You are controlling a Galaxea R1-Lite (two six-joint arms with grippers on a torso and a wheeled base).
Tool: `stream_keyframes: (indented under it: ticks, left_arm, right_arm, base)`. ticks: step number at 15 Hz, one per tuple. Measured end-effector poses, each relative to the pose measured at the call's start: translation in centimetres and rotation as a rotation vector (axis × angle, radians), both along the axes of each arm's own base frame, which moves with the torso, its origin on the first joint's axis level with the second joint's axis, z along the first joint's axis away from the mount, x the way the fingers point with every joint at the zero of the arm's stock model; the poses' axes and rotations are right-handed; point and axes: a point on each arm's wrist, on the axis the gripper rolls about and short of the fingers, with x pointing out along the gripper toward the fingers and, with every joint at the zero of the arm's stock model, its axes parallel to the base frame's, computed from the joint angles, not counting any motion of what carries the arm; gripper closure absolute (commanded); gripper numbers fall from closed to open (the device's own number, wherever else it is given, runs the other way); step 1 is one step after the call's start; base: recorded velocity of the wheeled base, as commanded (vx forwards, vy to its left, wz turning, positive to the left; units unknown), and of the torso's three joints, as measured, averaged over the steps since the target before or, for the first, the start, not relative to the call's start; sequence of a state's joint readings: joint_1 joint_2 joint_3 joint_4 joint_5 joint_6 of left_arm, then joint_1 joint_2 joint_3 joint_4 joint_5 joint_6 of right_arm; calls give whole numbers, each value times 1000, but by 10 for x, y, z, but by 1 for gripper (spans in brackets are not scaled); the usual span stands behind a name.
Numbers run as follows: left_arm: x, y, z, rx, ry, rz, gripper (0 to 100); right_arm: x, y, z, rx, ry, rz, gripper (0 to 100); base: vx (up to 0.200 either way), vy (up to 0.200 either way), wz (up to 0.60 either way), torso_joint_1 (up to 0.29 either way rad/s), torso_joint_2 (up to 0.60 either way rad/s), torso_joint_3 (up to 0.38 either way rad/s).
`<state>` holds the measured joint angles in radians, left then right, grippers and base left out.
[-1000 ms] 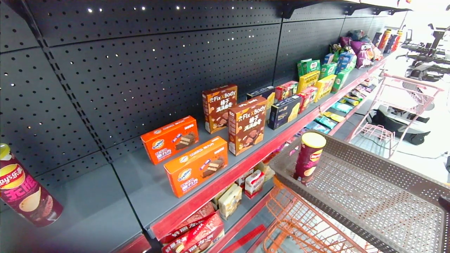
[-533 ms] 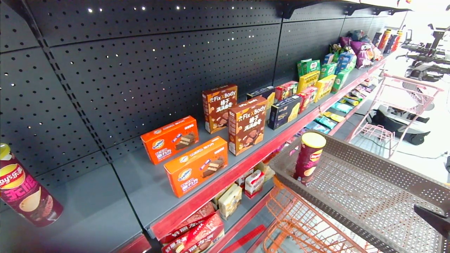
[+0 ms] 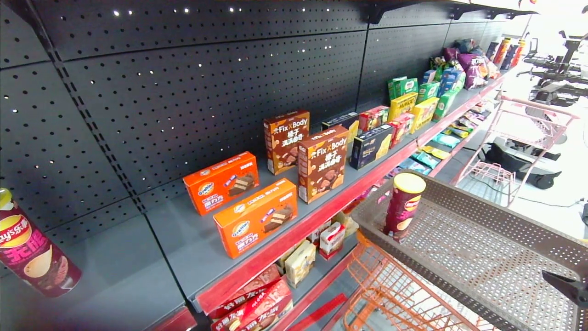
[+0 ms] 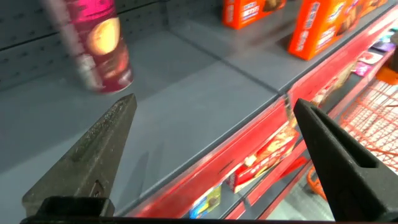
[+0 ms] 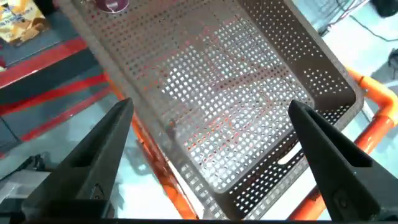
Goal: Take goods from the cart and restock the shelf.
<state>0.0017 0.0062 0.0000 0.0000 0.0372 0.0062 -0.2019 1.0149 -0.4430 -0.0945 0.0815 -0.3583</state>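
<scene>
Maroon cardboard chip tube with a yellow lid stands upright in a corner of the brown perforated cart tray. My right gripper hangs above that tray, spread wide (nothing held). Left gripper gapes empty over the grey metal shelf, near a second maroon tube.

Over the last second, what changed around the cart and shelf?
The right claw moved in over the cart tray from the head view's lower right edge, open and holding nothing. The chip can in the tray, the chip can on the shelf and the orange boxes stayed where they were.
</scene>
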Motion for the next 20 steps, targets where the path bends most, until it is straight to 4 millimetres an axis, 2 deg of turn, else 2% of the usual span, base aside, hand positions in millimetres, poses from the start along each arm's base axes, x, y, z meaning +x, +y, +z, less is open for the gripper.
stream_keyframes:
  ticks: [6, 12, 17, 20]
  left_arm:
    - [0, 0, 0, 0, 0, 0, 0]
    - [0, 0, 0, 0, 0, 0, 0]
    - [0, 0, 0, 0, 0, 0, 0]
    - [0, 0, 0, 0, 0, -1, 0]
  right_arm:
    - [19, -1, 5, 109, -24, 79, 0]
    - [83, -13, 0, 195, -105, 179, 0]
    - [142, -19, -7, 277, -132, 399, 0]
    - [164, -19, -12, 349, -120, 555, 0]
  base:
    - [0, 0, 0, 0, 0, 0]
    - [0, 0, 0, 0, 0, 0]
    - [0, 0, 0, 0, 0, 0]
    - [0, 0, 0, 0, 0, 0]
